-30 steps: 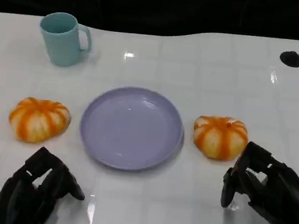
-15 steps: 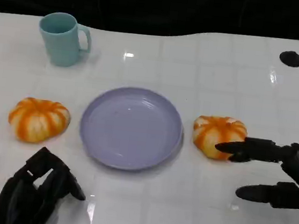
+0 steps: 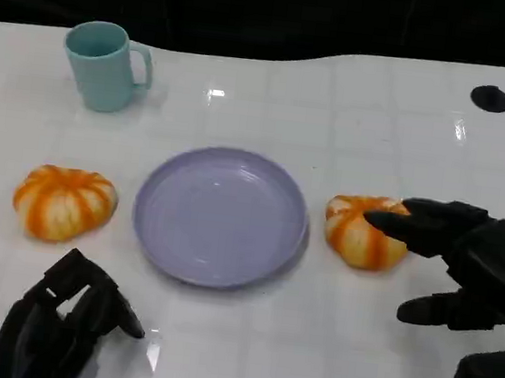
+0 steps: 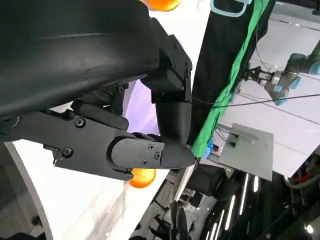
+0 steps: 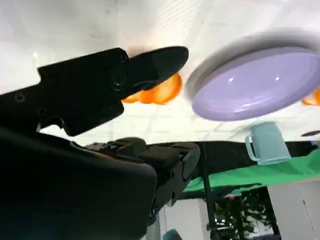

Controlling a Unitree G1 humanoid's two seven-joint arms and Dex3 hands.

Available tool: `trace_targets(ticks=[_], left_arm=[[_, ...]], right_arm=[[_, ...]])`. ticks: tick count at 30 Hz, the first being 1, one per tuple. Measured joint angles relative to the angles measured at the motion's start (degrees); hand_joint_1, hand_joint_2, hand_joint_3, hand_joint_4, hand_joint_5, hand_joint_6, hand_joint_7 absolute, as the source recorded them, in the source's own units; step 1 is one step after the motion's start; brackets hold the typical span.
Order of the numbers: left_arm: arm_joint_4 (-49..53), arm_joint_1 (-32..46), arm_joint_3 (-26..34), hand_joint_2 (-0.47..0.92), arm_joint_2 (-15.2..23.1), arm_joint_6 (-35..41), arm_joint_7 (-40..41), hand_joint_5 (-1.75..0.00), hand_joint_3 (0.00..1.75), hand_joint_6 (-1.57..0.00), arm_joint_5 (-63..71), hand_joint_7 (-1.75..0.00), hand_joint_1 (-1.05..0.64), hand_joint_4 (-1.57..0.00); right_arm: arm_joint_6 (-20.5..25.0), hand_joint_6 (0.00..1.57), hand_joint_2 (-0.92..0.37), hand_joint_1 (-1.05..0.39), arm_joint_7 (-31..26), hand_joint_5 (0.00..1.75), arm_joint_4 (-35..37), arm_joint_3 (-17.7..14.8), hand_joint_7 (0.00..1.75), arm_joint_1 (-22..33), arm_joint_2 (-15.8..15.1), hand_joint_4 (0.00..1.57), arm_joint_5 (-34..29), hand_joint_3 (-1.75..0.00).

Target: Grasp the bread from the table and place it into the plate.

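Bread [image 3: 365, 232] on table [image 3: 352, 118], just right of purple plate [image 3: 220, 215]. Right hand [image 3: 472, 264] spread, empty, fingertips over bread's right edge. Left hand [image 3: 59, 322] curled, empty, near-left. Second bread [image 3: 64, 202] left of plate.

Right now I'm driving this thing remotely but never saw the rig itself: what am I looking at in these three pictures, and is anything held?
It is a humanoid robot with two black many-fingered hands at a white table. The head view looks down from the robot; the other two come from cameras at each wrist, so they sit tilted.

On the table: a purple plate in the middle, an orange-striped bread on its left, another on its right, and a teal mug farther back.

The right hand has its fingers spread, one reaching over the right bread, but it grips nothing. The left hand sits near the table's front edge, fingers curled in, holding nothing.
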Motion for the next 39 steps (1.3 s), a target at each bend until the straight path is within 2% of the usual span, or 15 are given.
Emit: trace_targets(ticks=[7, 12, 26, 32, 39], left_arm=[[0.8, -0.2, 0.1, 0.92, 0.0, -0.1, 0.0, -1.75, 0.26, -0.5, 0.0, -1.53, -0.57, -0.63], [1.1, -0.2, 0.1, 0.92, 0.0, -0.3, 0.0, -1.75, 0.25, -0.51, 0.1, -1.54, -0.58, -0.63], [1.1, -0.2, -0.1, 0.92, 0.1, -0.7, 0.0, -1.75, 0.26, -0.5, 0.2, -1.54, -0.58, -0.63], [1.1, -0.2, -0.1, 0.92, 0.1, -0.8, 0.0, -1.75, 0.25, -0.51, 0.2, -1.54, -0.59, -0.64], [0.6, 0.0, -0.1, 0.92, 0.0, -0.8, 0.1, -1.75, 0.25, -0.51, 0.2, -1.53, -0.58, -0.63]], right_arm=[[4.2, 0.26, -0.83, -0.46, -10.0, 0.0, 4.7, 6.7, 0.0, -5.1, -0.4, 0.2, -9.1, 0.0], [7.3, 0.24, -0.84, -0.46, -12.1, 0.0, 8.4, 11.2, 0.0, -8.0, -0.4, 0.17, -11.5, 0.0], [12.1, 0.26, -0.84, -0.49, -17.0, 0.01, 20.6, 20.8, 0.0, -16.0, 1.4, 0.23, -13.9, 0.0], [14.6, 0.24, -0.85, -0.48, -20.7, 0.01, 30.1, 25.2, 0.0, -20.8, 4.1, 0.23, -15.3, -0.01], [17.8, 0.26, -0.85, -0.47, -22.6, 0.01, 41.4, 28.5, 0.01, -26.4, 9.5, 0.25, -15.4, 0.0]])
